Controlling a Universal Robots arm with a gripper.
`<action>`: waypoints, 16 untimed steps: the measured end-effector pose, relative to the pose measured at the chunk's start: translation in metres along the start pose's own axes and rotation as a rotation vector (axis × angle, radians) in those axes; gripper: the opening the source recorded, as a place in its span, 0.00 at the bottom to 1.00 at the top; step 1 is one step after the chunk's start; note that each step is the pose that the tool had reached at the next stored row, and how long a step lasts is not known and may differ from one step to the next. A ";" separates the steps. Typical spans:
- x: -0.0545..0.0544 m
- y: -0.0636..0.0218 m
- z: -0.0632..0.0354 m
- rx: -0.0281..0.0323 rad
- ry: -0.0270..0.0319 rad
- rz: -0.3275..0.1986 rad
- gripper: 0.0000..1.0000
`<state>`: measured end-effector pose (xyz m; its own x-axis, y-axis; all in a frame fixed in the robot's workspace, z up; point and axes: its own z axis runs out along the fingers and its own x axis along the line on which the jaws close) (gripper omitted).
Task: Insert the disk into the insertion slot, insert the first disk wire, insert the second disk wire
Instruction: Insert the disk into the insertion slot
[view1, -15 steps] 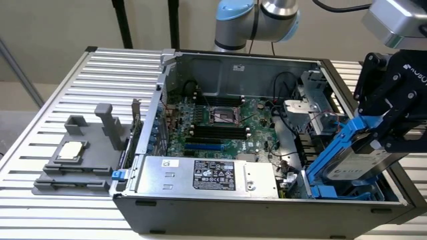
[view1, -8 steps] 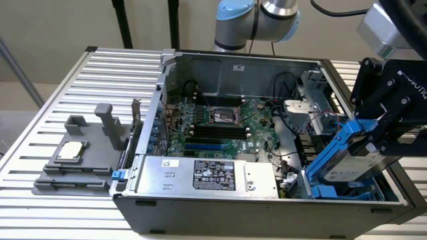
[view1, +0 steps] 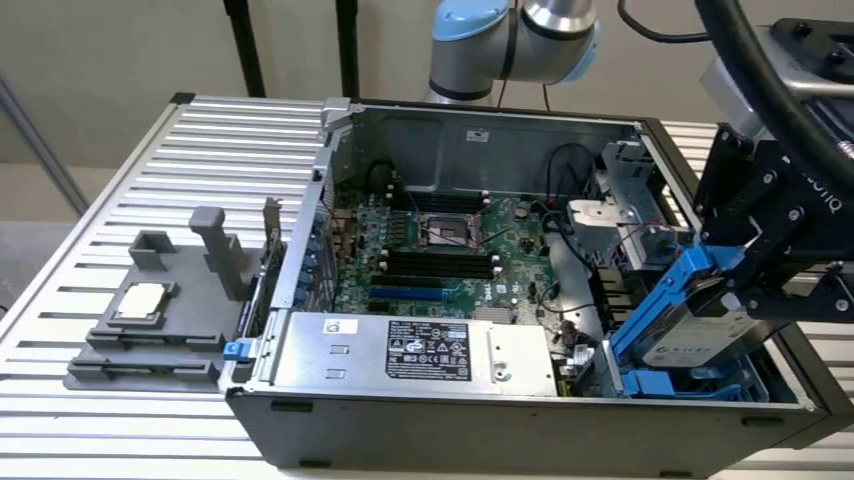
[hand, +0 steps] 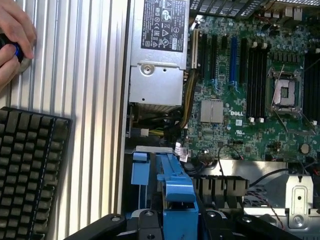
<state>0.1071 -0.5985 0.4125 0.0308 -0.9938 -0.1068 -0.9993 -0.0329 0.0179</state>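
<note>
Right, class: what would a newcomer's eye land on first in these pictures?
Probably the disk in its bright blue carrier, held tilted by the gripper over the open computer case at the exterior view's right. Then the green motherboard inside the case, and a person's hand near a black keyboard on the slatted table.
</note>
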 end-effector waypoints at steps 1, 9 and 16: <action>0.000 0.0000 0.0011 0.0000 -0.0017 0.000 0.32; 0.002 -0.0013 0.0099 -0.0012 -0.0139 -0.003 0.32; 0.005 -0.0018 0.0156 -0.0019 -0.0209 -0.007 0.32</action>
<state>0.1087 -0.6016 0.3964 0.0378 -0.9911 -0.1278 -0.9990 -0.0405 0.0188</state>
